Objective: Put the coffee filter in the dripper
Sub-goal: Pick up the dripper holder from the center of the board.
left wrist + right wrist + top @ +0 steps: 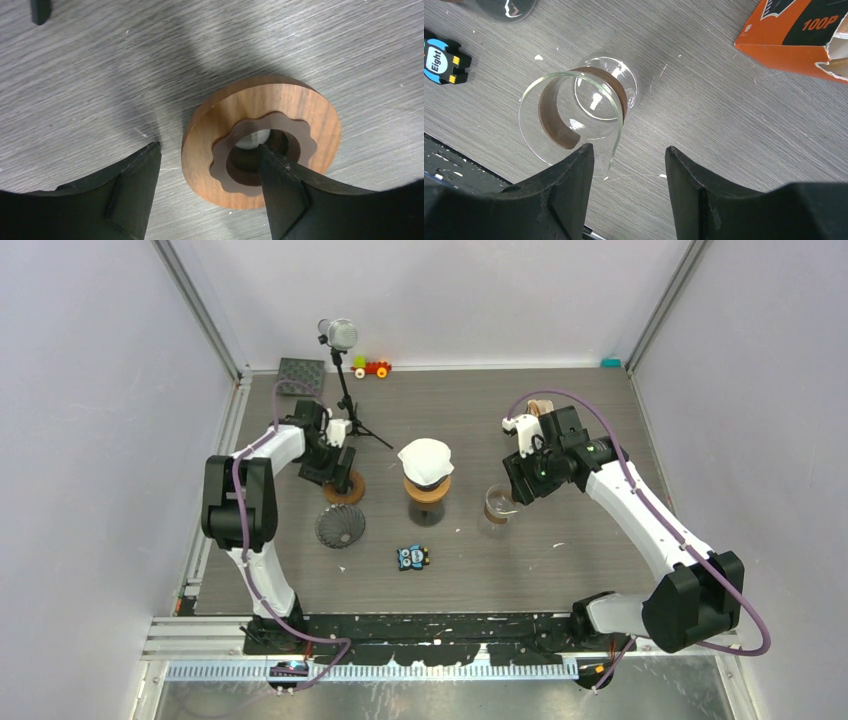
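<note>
— What gets clipped in the right wrist view?
— The orange box point(794, 35) runs off the top right corner; only "100P" reads. The blue tag point(441, 60) is cut by the left edge.
— And the left wrist view?
— One finger point(285, 195) of the left claw point(209, 149) covers the near rim of the wooden ring point(305, 115). The black piece point(40, 10) at the top edge: can't tell what it is.

Open worktop point(560, 575) lies near the front; wooden ring point(352, 492) and glass jug point(497, 506) flank the white filter point(426, 460).
</note>
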